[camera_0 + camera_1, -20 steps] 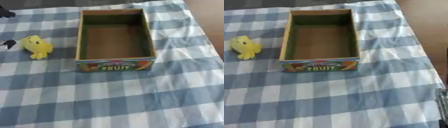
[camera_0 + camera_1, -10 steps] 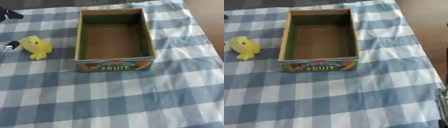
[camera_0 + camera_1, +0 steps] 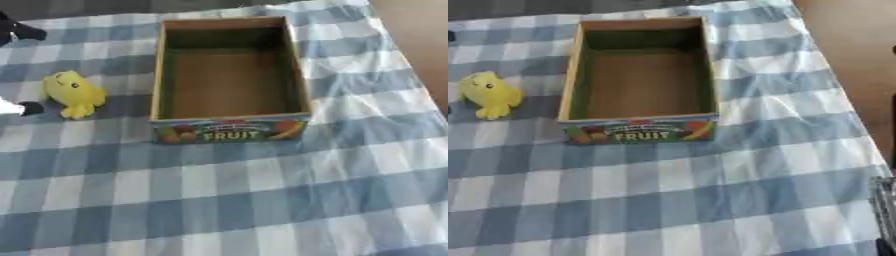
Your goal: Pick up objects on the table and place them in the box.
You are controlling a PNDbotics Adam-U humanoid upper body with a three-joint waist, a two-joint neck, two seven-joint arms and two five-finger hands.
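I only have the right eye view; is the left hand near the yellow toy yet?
Observer: The left eye view shows a dark tip of the left hand at its left edge, just left of the yellow toy.
Operator: Thank you; does more of that hand show?
Observer: Yes, another dark part at the upper left corner, level with the far end of the box.

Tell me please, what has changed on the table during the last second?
Only the left hand moved: its dark parts at the picture's left edge have come a little further in, towards the yellow toy, not touching it yet. Nothing was taken hold of or let go. The toy, the empty FRUIT box and the checked cloth stayed as they were.
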